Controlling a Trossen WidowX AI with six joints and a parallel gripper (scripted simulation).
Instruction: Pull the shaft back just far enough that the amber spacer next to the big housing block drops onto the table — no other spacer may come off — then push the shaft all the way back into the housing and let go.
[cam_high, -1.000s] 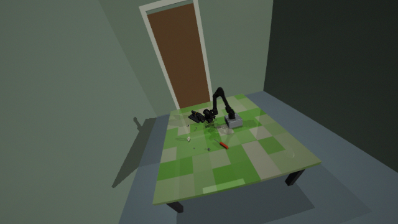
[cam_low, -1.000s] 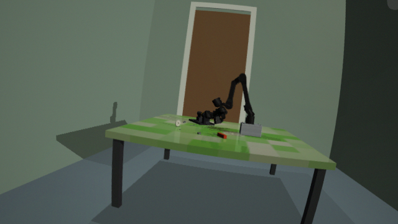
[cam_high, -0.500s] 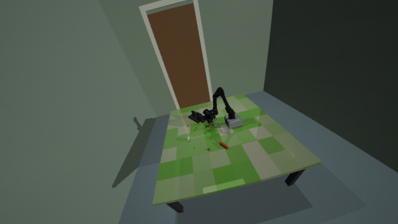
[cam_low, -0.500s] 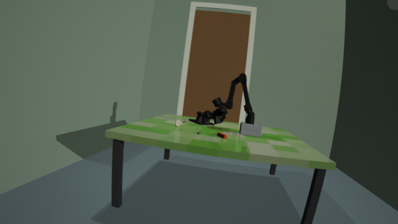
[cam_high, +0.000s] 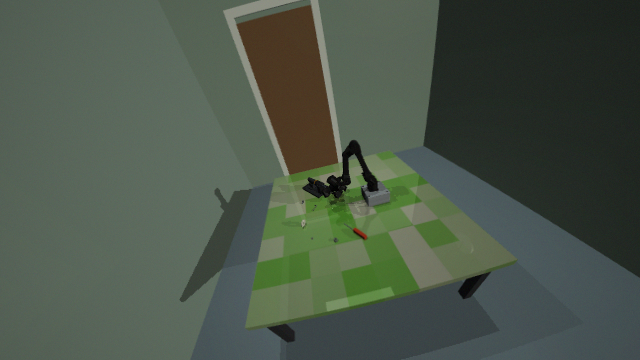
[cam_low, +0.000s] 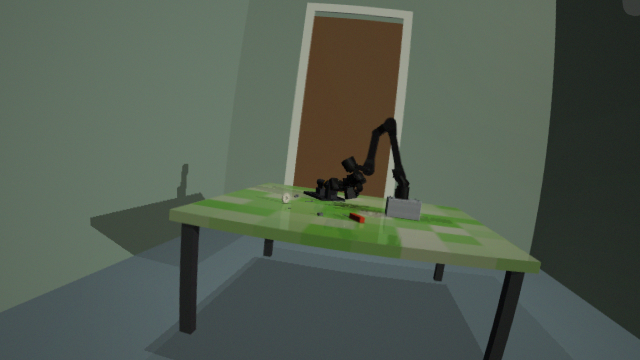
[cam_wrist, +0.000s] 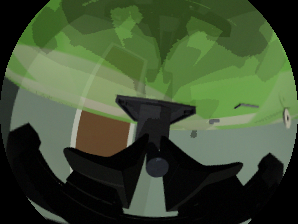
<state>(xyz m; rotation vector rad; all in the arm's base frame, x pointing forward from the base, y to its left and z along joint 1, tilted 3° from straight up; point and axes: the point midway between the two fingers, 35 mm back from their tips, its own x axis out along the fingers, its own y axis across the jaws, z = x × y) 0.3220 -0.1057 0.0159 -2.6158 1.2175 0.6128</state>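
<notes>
The dark fixture with the housing block (cam_high: 316, 188) (cam_low: 327, 190) (cam_wrist: 153, 117) stands on its black base plate at the back of the table. My gripper (cam_wrist: 154, 137) reaches it from the arm's side and is shut on the shaft. The shaft's round dark end (cam_wrist: 157, 167) shows between the two black fingers in the wrist view. A small orange band (cam_high: 314, 182) shows on the fixture in the top view; which spacer it is, I cannot tell. The other spacers, the shaft's depth in the housing and any fallen spacer are too small, dark or hidden to make out.
The arm's grey base box (cam_high: 376, 195) (cam_low: 403, 210) stands to the right. A red-handled screwdriver (cam_high: 360, 233) (cam_low: 357, 218), a pale ring-like object (cam_high: 303, 224) (cam_low: 288, 198) (cam_wrist: 287, 118), a thin bent key (cam_wrist: 246, 105) and small grey parts (cam_high: 335, 240) (cam_low: 320, 214) lie on the table.
</notes>
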